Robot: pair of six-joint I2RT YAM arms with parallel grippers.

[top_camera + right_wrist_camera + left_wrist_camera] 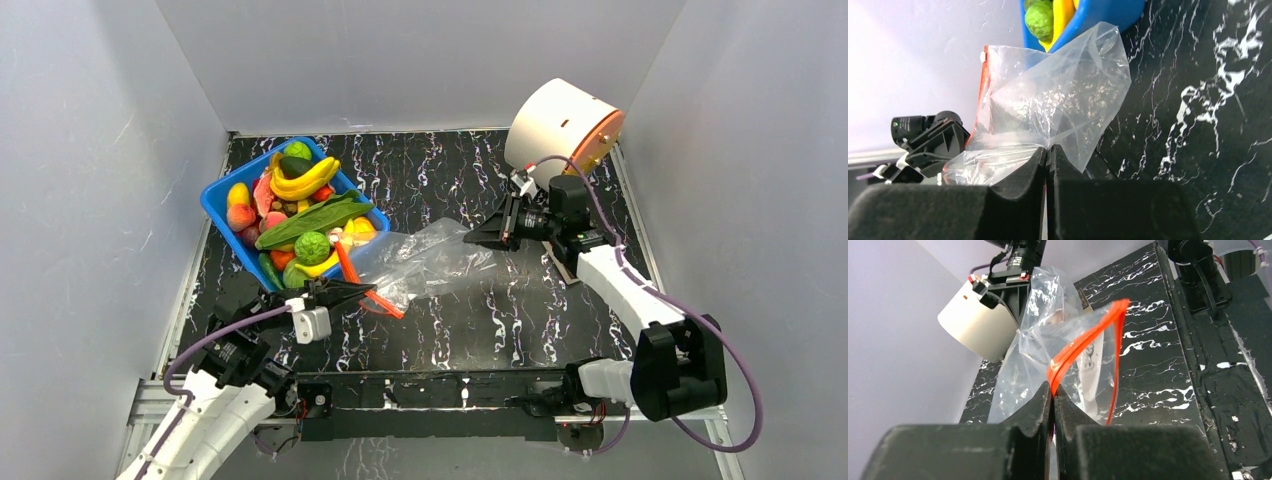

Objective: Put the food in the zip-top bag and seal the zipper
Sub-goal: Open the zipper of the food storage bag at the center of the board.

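As left fingers (1035,407) clamp the zipper (1083,342), right fingers (1030,167) clamp the bag (1058,100)

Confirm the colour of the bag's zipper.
Red-orange zipper on a clear bag; it shows best in the left wrist view.

Black marbled table (480,320) carries a blue basket (215,200) and white drum (555,125).
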